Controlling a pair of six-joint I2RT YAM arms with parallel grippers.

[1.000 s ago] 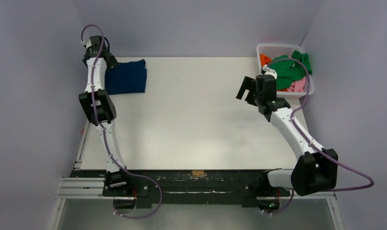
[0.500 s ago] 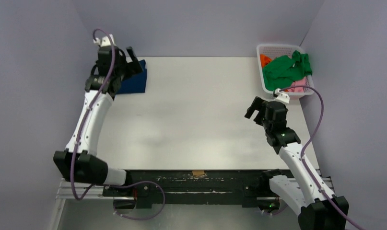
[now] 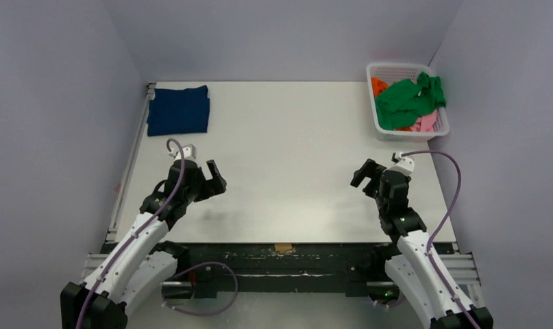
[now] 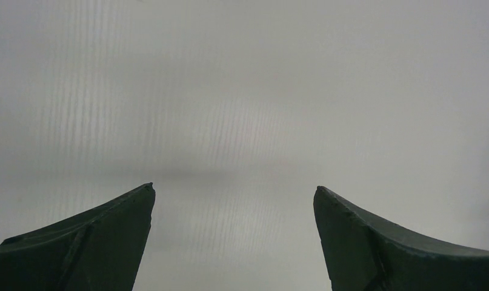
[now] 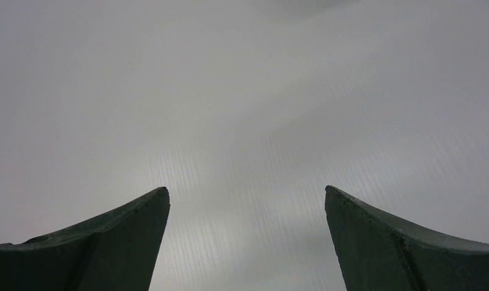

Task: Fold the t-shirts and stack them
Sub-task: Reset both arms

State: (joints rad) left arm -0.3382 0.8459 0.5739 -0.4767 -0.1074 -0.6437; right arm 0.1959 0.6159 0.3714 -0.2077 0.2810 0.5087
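Note:
A navy blue t-shirt (image 3: pixel 179 110) lies folded at the table's far left corner. A green t-shirt (image 3: pixel 408 98) lies crumpled on top in the white lattice basket (image 3: pixel 398 68) at the far right, with orange cloth (image 3: pixel 377 85) and pink cloth (image 3: pixel 427 122) beside it. My left gripper (image 3: pixel 212 177) is open and empty over the near left of the table, far from the navy shirt. My right gripper (image 3: pixel 365 174) is open and empty over the near right, short of the basket. Both wrist views show only spread fingertips (image 4: pixel 129 212) (image 5: pixel 145 215) over bare table.
The white table (image 3: pixel 287 157) is ringed by grey-lilac walls on the left, back and right. A black rail with the arm bases (image 3: pixel 280 264) runs along the near edge. A small tan tag (image 3: pixel 283 247) sits on the rail's middle.
My left arm has drawn back from the navy shirt at the far left to the near left. My right arm has pulled back from beside the basket to the near right. Both grippers stay open.

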